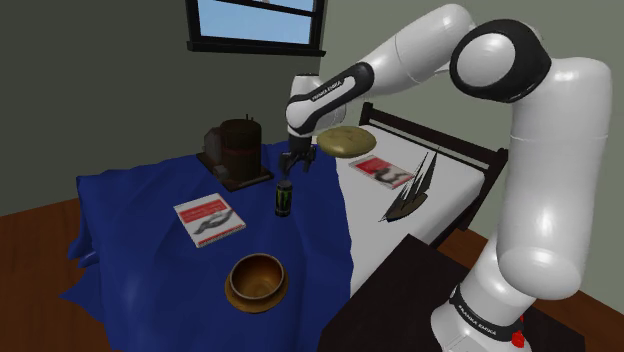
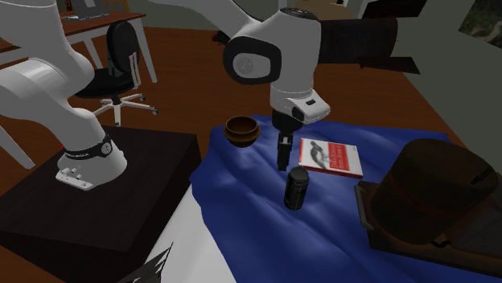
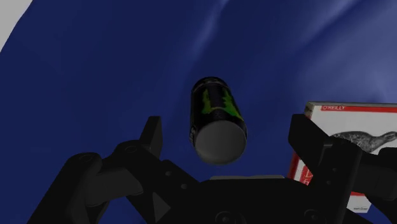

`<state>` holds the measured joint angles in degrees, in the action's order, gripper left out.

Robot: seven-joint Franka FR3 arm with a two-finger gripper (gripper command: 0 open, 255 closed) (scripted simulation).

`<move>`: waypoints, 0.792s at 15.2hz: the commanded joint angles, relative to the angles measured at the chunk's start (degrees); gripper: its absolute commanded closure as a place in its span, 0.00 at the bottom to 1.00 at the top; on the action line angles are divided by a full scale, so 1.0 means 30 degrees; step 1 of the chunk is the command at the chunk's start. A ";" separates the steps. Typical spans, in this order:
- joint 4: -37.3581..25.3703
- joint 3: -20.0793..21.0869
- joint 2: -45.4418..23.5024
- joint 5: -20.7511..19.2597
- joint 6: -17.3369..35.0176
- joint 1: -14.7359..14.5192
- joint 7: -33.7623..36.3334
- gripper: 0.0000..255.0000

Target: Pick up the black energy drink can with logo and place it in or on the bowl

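The wooden bowl (image 1: 257, 280) sits near the front edge of the blue-covered bed (image 1: 140, 250), with a book (image 1: 209, 220) a bit further in. Around the middle, the black can (image 1: 285, 197) with the green logo stands upright. The gripper (image 1: 293, 170) hangs right over it, fingers spread, holding nothing. Looks like the approach step. Next I'd guess straight down, then squeeze. No idea what the dark lump (image 1: 240, 148) at the far edge is.
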<state>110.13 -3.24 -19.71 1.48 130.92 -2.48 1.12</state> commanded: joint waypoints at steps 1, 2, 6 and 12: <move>-0.1487 0.0033 -0.1650 0.0057 0.0141 0.0062 -0.0115 0.00; -0.2244 0.0061 -0.2423 0.0068 0.0140 0.0065 -0.0123 0.00; -0.4232 0.0130 -0.4513 0.0093 0.0205 0.0077 -0.0138 0.00; -0.4192 0.0171 -0.5520 0.0148 0.1251 0.0110 -0.0170 0.00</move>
<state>97.63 -2.75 -35.76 1.90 134.21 -2.18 0.64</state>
